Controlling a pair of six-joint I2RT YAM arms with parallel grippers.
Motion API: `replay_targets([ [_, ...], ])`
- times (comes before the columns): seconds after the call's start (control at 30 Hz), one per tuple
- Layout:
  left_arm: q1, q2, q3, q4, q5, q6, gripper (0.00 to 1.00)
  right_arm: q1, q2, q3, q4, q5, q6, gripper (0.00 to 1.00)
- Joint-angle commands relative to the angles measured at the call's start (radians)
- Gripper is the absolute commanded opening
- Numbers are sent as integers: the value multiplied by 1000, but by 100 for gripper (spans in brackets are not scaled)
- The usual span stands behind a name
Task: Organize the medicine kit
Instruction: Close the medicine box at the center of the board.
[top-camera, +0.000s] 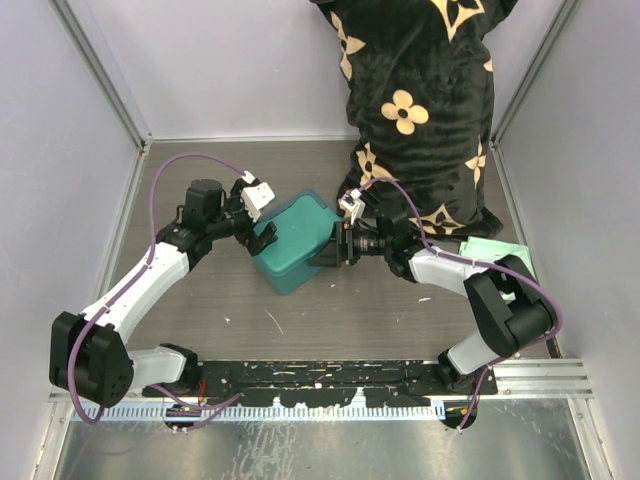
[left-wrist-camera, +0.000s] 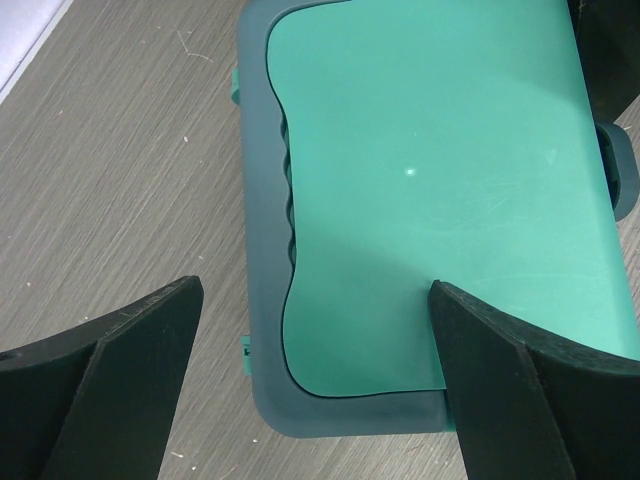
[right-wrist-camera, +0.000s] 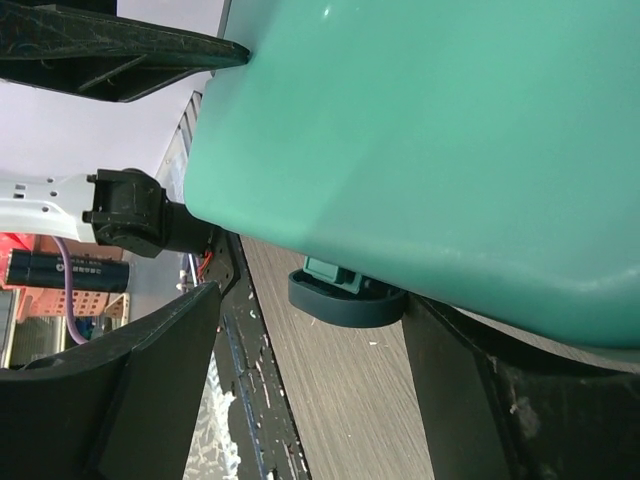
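Note:
The medicine kit (top-camera: 293, 243), a teal-green box with its lid shut, sits skewed in the middle of the table. My left gripper (top-camera: 262, 236) is open at its left corner. In the left wrist view the kit's lid (left-wrist-camera: 430, 190) and darker rim corner lie between the two spread fingers (left-wrist-camera: 110, 390), with nothing gripped. My right gripper (top-camera: 327, 254) is open at the kit's right side. In the right wrist view the kit's wall (right-wrist-camera: 450, 130) fills the top and its dark latch (right-wrist-camera: 345, 302) sits just beyond my right gripper (right-wrist-camera: 310, 390), close to one finger (right-wrist-camera: 480, 400).
A black plush blanket with gold flowers (top-camera: 420, 100) lies at the back right, close to the kit. A pale green cloth (top-camera: 492, 250) lies at the right, under my right arm. A black rail (top-camera: 320, 375) runs along the near edge. Grey walls close in both sides.

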Motion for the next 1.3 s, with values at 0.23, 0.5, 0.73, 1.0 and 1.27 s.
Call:
replay_targets([
  [0.23, -2, -6, -11, -33, -42, 43, 98, -15, -55, -4, 44, -87, 3, 74],
  [0.5, -2, -4, -11, -31, -45, 47, 98, -15, -58, 13, 23, -95, 11, 74],
  [0.73, -4, -9, -16, -31, -49, 50, 98, -15, -85, 12, -5, -102, -8, 70],
  [1.0, -4, -13, -18, -32, -48, 51, 98, -17, -124, 10, -27, -95, -33, 66],
  [1.27, -4, -13, -18, -31, -46, 50, 98, -16, -102, 49, -93, 11, -71, 54],
])
